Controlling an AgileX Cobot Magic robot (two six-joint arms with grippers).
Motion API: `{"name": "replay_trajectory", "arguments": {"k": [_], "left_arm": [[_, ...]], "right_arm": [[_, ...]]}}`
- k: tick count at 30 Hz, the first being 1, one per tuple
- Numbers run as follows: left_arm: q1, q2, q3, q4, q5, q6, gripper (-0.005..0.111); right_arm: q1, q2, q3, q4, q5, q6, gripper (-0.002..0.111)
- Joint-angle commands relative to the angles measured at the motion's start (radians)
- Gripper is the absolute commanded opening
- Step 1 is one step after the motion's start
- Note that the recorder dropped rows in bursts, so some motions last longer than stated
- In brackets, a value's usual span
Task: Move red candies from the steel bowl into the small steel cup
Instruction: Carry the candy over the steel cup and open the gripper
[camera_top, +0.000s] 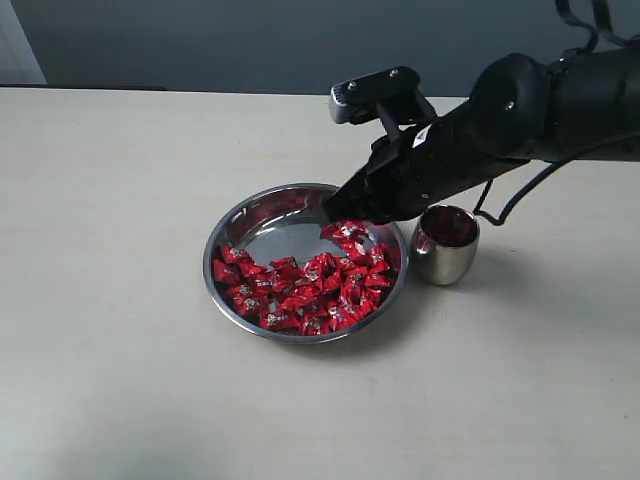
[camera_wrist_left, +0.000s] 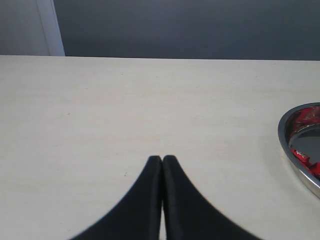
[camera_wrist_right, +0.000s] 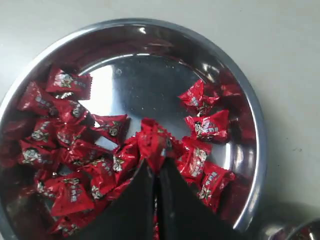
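The steel bowl (camera_top: 262, 212) lies mid-table with many red candies (camera_top: 305, 285) heaped along its near and right sides. In the right wrist view the bowl (camera_wrist_right: 250, 107) fills the frame and my right gripper (camera_wrist_right: 155, 164) is shut on one red candy (camera_wrist_right: 153, 138), held just above the pile (camera_wrist_right: 75, 155). In the exterior view that gripper (camera_top: 332, 217) hangs over the bowl's far right part. The small steel cup (camera_top: 446, 245) stands just right of the bowl, its inside reflecting red. My left gripper (camera_wrist_left: 162, 159) is shut on nothing, over bare table left of the bowl (camera_wrist_left: 298, 165).
The right arm (camera_top: 500, 120) stretches in from the upper right, passing above the cup, with a cable (camera_top: 510, 205) looping beside it. The pale table (camera_top: 120, 300) runs back to a dark wall (camera_top: 250, 40).
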Motion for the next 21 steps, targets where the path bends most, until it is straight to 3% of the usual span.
{"name": "replay_trajectory", "arguments": {"k": [1,21], "left_arm": [[-0.005,-0.007,0.003,0.005,-0.004,-0.002,0.0],[-0.005,-0.007,0.003,0.02,-0.004,-0.002,0.0]], "right_arm": [[-0.016,0.005,0.006,-0.02,-0.042,-0.007,-0.001],[-0.264,-0.016,0.006,-0.089,0.161,0.049,-0.001]]}}
